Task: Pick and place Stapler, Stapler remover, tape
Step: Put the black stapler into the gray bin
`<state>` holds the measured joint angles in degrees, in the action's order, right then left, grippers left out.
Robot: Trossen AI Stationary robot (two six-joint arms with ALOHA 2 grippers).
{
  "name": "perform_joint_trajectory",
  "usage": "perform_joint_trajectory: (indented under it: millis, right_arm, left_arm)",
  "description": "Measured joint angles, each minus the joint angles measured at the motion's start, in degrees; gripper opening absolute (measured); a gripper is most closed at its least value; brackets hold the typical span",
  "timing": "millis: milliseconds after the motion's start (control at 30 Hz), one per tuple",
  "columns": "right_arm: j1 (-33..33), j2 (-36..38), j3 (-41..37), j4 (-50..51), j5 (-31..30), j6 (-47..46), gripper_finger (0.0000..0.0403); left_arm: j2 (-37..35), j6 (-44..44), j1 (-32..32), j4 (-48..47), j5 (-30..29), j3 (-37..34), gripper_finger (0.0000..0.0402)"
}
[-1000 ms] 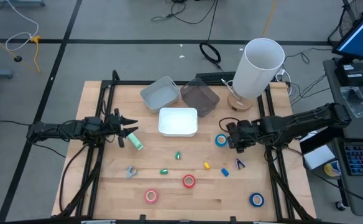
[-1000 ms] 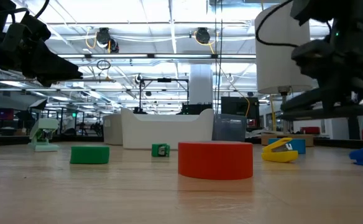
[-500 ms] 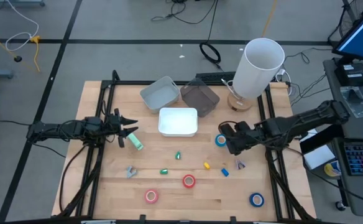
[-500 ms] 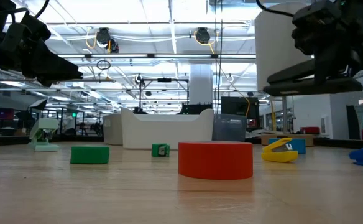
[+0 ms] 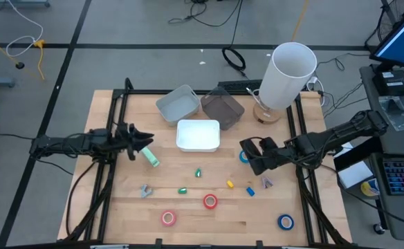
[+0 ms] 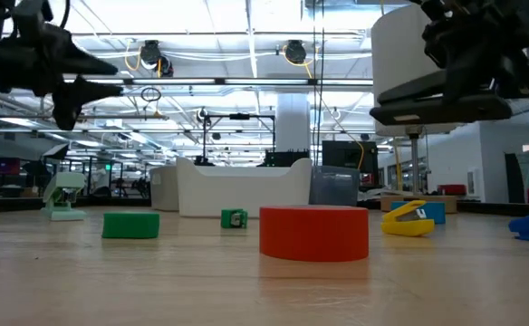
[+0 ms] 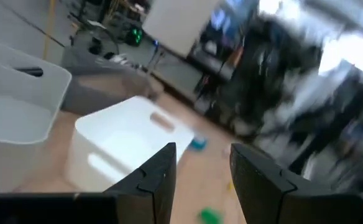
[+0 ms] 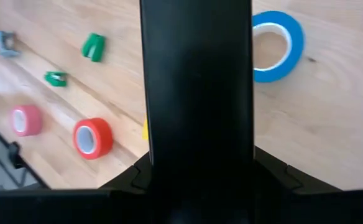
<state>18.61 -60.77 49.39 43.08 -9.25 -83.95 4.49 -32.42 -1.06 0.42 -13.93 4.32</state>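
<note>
In the high view my left gripper (image 5: 145,142) hangs open over the table's left half, just beyond the pale green stapler (image 5: 151,159), which lies flat on the wood. My right gripper (image 5: 250,153) holds a black object and hovers over a blue tape roll (image 5: 245,157), half hiding it; in its wrist view that roll (image 8: 275,46) lies beside the fingers (image 8: 197,74). Red tape (image 5: 210,201), pink tape (image 5: 168,218) and another blue roll (image 5: 286,222) lie flat near the near edge. A grey staple remover (image 5: 145,190) rests left of them.
A white bin (image 5: 198,135), a light grey bin (image 5: 176,104) and a dark bin (image 5: 222,106) stand toward the far side, with a tall white cylinder (image 5: 290,72) at the far right. Small green (image 5: 198,172), yellow (image 5: 230,184) and blue (image 5: 250,191) pieces are scattered mid-table.
My right gripper has moved toward the table's left and risen, coming over the blue tape roll beside the white bin. My left gripper has turned about its own axis while staying near the green stapler. No object has moved except the black one lifted in my right gripper.
</note>
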Motion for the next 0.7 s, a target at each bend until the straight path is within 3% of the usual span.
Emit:
perform_joint_trajectory:
  millis: [333, 700]
  right_arm:
    - [-0.2, -0.4, 0.0, -4.0, -0.2, 2.8, 0.0148]
    - [-0.2, -0.5, 0.0, -5.7, -1.2, 7.3, 0.0148]
  left_arm:
    - [0.0, -4.2, 0.0, 11.6, -10.0, 0.0, 0.0152]
    - [2.1, -4.0, 0.0, 19.1, -6.9, 0.1, 0.0152]
